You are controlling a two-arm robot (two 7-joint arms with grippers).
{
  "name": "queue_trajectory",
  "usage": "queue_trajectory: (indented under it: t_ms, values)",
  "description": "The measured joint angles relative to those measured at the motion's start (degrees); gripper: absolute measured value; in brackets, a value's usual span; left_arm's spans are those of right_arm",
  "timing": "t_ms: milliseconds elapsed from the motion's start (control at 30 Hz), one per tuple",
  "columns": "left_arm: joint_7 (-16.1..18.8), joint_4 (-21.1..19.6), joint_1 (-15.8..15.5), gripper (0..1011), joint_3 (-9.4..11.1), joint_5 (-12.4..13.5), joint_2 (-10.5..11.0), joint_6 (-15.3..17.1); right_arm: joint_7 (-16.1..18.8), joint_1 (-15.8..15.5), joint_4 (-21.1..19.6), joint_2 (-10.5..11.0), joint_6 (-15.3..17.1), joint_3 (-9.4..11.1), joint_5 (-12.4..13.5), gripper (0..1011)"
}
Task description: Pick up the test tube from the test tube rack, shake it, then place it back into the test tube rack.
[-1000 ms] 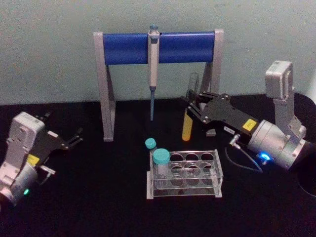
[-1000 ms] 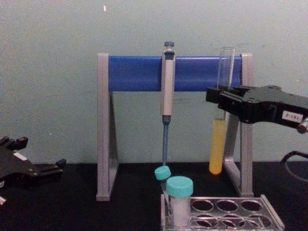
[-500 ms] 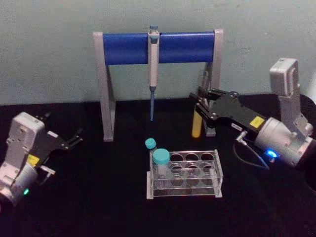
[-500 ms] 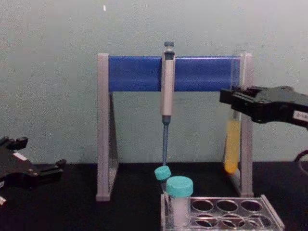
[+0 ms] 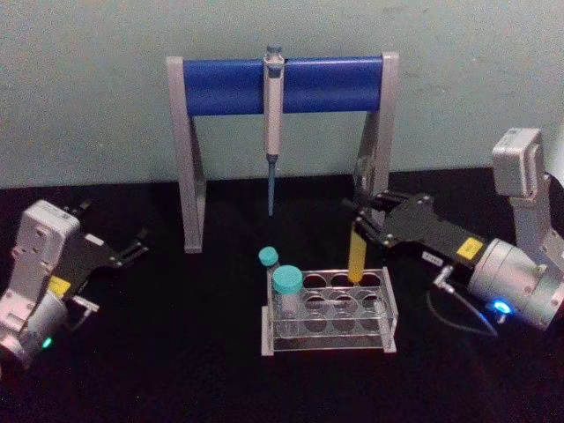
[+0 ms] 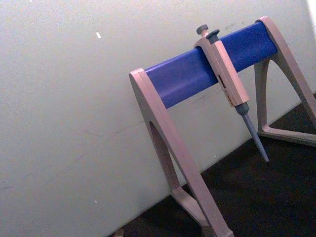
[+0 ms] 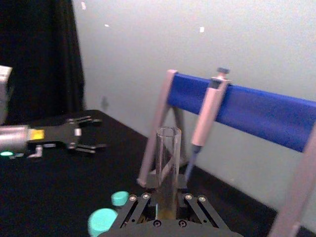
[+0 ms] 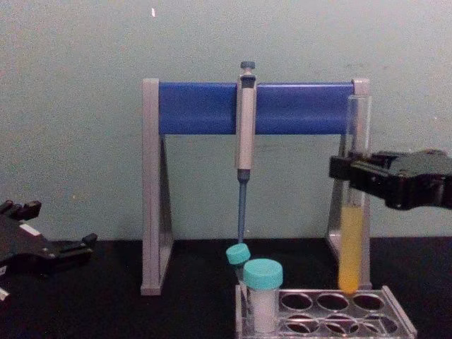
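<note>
The black worktop [image 5: 176, 352] is carrying the tall grey-and-blue pipette stand [image 5: 282, 85] at the back, with a pipette [image 5: 273, 97] hanging from its bar. The left pincer [image 5: 132, 247] is held still just above the worktop at the robot's left, its fingers spread and gripping nothing. The right pincer [image 5: 361, 220] is reaching in from the right and is clamping the test tube [image 5: 357, 256] around its middle. It is holding the tube close to upright, with the open mouth above the fingers and the yellow liquid below them. In front of the stand the test tube rack [image 5: 330, 339] is sitting on the worktop, with two teal-capped tubes [image 5: 287, 282] standing at its left end. In the chest view the tube's rounded tip [image 8: 347, 286] is hanging just above the rack's rear row, between the middle and right holes. I cannot tell which hole, if any, it is meant for. This looks to be the shaking step. The next move is likely calling for more shaking, bringing the tube back up and keeping the fingers closed on it.
</note>
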Motion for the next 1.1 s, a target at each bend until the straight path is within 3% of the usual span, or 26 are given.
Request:
queue_trajectory:
  t_ms: [233, 533, 733, 1100]
  values:
    - [0.00, 0.00, 0.00, 1009, 0.00, 0.00, 0.00, 0.00, 2.24, 1.81, 1.36, -1.33, -0.03, -2.31, 1.17, 225]
    - [0.00, 0.01, 0.00, 1010, 0.00, 0.00, 0.00, 0.00, 3.53, 7.04, 7.59, -4.52, -2.21, -4.52, 1.44, 225]
    - [0.00, 0.01, 0.00, 1010, 0.00, 0.00, 0.00, 0.00, 2.55, 9.13, 10.56, -5.61, -3.28, -4.48, 0.82, 225]
    - [0.00, 0.00, 0.00, 1010, 0.00, 0.00, 0.00, 0.00, 1.03, 8.76, 10.62, -5.27, -3.23, -3.29, 0.32, 225]
